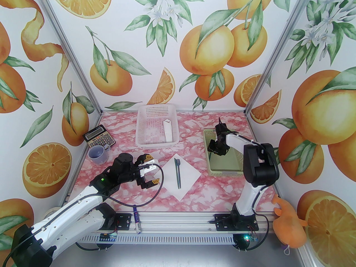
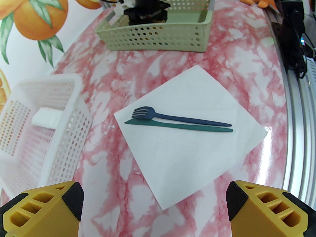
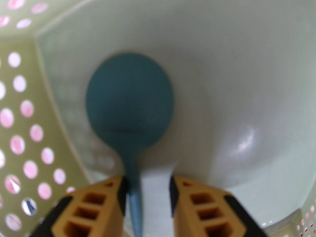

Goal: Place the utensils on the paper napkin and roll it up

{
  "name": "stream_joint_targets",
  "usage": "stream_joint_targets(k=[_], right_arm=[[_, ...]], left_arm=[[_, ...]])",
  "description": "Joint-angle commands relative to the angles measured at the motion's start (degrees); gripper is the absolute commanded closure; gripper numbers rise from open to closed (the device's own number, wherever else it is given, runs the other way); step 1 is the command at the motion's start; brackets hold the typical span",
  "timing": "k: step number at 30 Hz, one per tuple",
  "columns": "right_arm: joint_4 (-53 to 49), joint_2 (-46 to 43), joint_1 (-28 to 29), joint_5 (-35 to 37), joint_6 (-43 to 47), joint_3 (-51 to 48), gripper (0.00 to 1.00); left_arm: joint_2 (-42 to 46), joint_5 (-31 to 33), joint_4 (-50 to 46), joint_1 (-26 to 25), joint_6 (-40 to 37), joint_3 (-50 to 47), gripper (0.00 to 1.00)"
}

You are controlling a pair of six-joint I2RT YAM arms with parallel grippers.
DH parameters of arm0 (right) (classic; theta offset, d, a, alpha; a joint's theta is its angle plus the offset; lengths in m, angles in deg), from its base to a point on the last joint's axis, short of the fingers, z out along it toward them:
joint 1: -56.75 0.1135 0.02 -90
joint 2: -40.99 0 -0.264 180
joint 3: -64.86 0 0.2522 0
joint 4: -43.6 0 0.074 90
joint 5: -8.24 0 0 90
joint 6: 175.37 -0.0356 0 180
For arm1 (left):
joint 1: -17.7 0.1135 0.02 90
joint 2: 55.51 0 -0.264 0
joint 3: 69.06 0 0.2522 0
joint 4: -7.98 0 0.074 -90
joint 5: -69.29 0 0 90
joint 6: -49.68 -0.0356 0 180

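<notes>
Left pincer (image 2: 154, 201) up front: yellow fingers (image 2: 49, 206) spread wide, nothing between them, hovering low over the pink marbled worktop (image 1: 217, 185) just left of the napkin's near-left edge.

Far left: calculator (image 1: 99, 140) against the wall, lavender mug (image 1: 98, 153) just in front of it, upright. Blue-capped marker (image 1: 136, 218) lies on the rail at the near edge, between the arm bases.

White mesh basket (image 1: 156, 144) sits at the back, left of centre. A folded white piece (image 1: 168, 131) lies inside against its right wall.

Paper napkin (image 1: 189, 174) is flat on the worktop at centre, turned corner-on like a diamond. Two utensils lie on it side by side, touching or nearly so, along the diagonal, heads toward the back: dark blue fork (image 2: 187, 119) and teal knife (image 2: 182, 127). Both are fully on the paper.

Green perforated basket (image 1: 225, 172) is right of the napkin, apart from it. The right arm reaches down into it.

Right pincer (image 3: 147, 181) is low over the basket floor, jaws part-spread and straddling the handle of the teal spoon (image 3: 129, 100). One pad is touching or just beside the handle, and there's a clear gap to the other pad, so it's not clamped. The spoon lies on the basket floor, bowl pointing away from the pincer. That view is blurred.

An orange plush toy (image 1: 289, 227) hangs off the frame at near right.
</notes>
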Motion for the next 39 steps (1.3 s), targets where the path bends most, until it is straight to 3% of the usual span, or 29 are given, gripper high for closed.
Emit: stream_joint_targets(k=[1, 13, 29, 39], right_arm=[[0.97, 2.39, 0.40, 0.08, 0.29, 0.81, 0.64], [-2.94, 4.70, 3.00, 6.53, 2.60, 2.80, 0.73], [-2.76, 2.53, 3.09, 5.62, 2.25, 2.15, 0.90], [-3.30, -0.62, 3.00, 6.30, 2.40, 2.20, 0.91]], left_arm=[[-0.33, -0.89, -0.60, -0.25, -1.59, 0.35, 0.00], [-0.42, -1.04, -0.56, -0.24, -1.68, 0.35, 0.00], [-0.40, -1.07, -0.69, -0.24, -1.68, 0.35, 0.00], [-0.08, -1.11, -0.78, -0.25, -1.70, 0.35, 0.00]])
